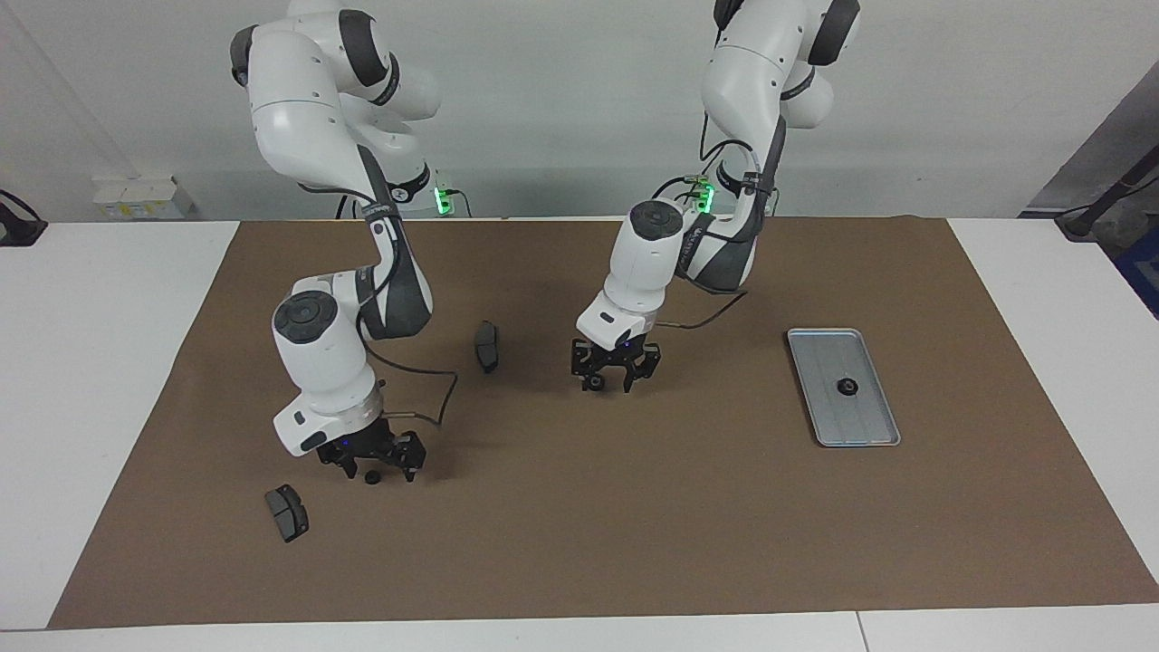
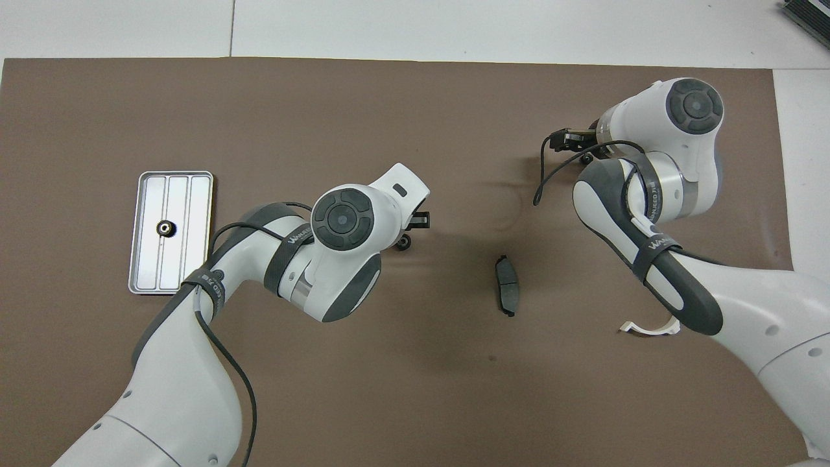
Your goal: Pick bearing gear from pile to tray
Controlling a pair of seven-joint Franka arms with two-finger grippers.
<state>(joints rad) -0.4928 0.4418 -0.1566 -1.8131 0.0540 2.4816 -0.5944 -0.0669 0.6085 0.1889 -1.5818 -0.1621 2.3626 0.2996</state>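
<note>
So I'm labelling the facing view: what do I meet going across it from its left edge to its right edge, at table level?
Brake pad → right hand over a black ring → second brake pad → left hand at another ring → tray with a ring in it.
</note>
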